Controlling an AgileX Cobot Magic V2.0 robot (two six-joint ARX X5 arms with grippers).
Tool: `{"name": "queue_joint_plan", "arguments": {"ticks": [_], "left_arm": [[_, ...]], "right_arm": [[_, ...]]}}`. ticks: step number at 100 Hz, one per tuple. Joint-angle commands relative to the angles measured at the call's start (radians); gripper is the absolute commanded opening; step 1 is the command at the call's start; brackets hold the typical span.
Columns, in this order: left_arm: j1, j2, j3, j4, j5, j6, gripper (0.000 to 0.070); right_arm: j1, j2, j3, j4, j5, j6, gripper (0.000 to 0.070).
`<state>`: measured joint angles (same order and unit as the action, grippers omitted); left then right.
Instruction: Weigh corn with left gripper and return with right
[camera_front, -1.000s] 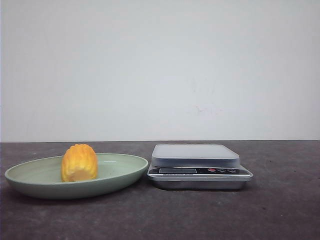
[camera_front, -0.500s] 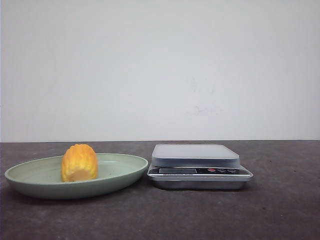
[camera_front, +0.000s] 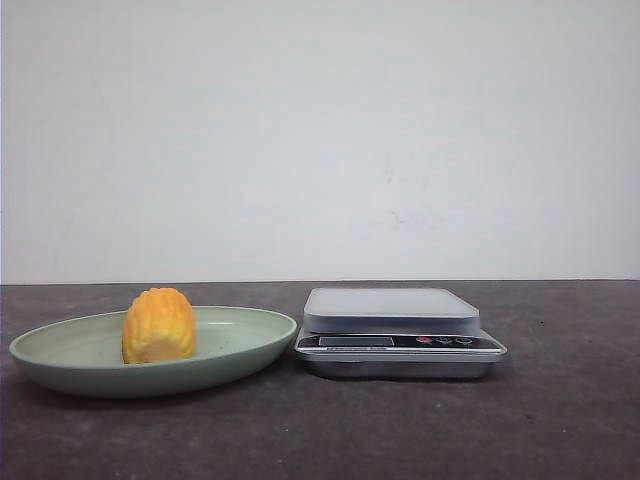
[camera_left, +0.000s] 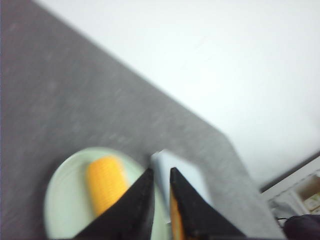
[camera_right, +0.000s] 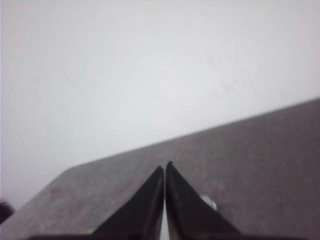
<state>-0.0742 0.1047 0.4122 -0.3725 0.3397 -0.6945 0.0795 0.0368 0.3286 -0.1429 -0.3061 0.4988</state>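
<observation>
The corn (camera_front: 158, 325), a stubby yellow-orange cob piece, lies in a pale green plate (camera_front: 60, 352) at the left of the table. A silver digital scale (camera_front: 390, 310) with nothing on its platform stands just right of the plate. Neither arm shows in the front view. The blurred left wrist view looks down on the corn (camera_left: 106, 184), the plate (camera_left: 62, 200) and the scale (camera_left: 196, 181) from above. My left gripper (camera_left: 161, 171) hangs well above them, its jaws a narrow gap apart and holding nothing. My right gripper (camera_right: 165, 166) is shut and empty over bare tabletop.
The dark grey table (camera_front: 560, 420) runs back to a plain white wall (camera_front: 320, 140). A small pale object (camera_right: 210, 202) peeks out beside the right fingers. Past the table's edge, some clutter (camera_left: 300, 200) shows in the left wrist view.
</observation>
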Motion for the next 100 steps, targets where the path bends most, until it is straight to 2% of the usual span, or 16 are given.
{"name": "queue_joint_plan", "arguments": {"ticks": [1,10,20,30,40,57,61,66,73,78,82,86,100], "left_arm": [[-0.001,0.072,0.146,-0.05,0.022,0.06,0.0015],[-0.001,0.187,0.338,-0.166,0.046,0.154,0.0014],[-0.001,0.307,0.54,-0.285,0.047,0.269,0.0014],[-0.001,0.406,0.698,-0.348,0.046,0.347,0.0014],[-0.001,0.477,0.799,-0.37,0.047,0.367,0.0015],[-0.001,0.516,0.851,-0.377,0.083,0.365,0.0036],[-0.001,0.516,0.851,-0.383,0.098,0.365,0.0042],[-0.001,0.516,0.851,-0.395,0.116,0.365,0.0097],[-0.001,0.516,0.851,-0.423,0.132,0.366,0.0281],[-0.001,0.516,0.851,-0.456,0.132,0.366,0.0444],[-0.001,0.516,0.851,-0.483,0.13,0.366,0.055],[-0.001,0.519,0.851,-0.505,0.129,0.366,0.0612],[-0.001,0.531,0.851,-0.575,0.128,0.366,0.0627]], "right_arm": [[0.002,0.048,0.116,-0.043,-0.036,-0.085,0.0001],[0.002,0.134,0.28,-0.139,-0.09,-0.151,0.0001],[0.002,0.238,0.47,-0.293,-0.084,-0.215,0.0001],[0.001,0.333,0.616,-0.413,-0.05,-0.285,0.0001],[0.003,0.396,0.697,-0.475,-0.013,-0.333,0.0002],[0.004,0.413,0.711,-0.491,-0.006,-0.335,0.0011],[0.004,0.413,0.711,-0.494,-0.007,-0.334,0.0061],[0.004,0.413,0.711,-0.494,-0.008,-0.331,0.0222],[0.004,0.413,0.711,-0.493,-0.008,-0.322,0.0516],[0.004,0.413,0.711,-0.494,-0.008,-0.314,0.065],[0.004,0.413,0.711,-0.494,-0.008,-0.311,0.0682],[0.004,0.413,0.711,-0.494,-0.008,-0.303,0.0683],[0.004,0.413,0.711,-0.495,-0.016,-0.283,0.0683]]}}
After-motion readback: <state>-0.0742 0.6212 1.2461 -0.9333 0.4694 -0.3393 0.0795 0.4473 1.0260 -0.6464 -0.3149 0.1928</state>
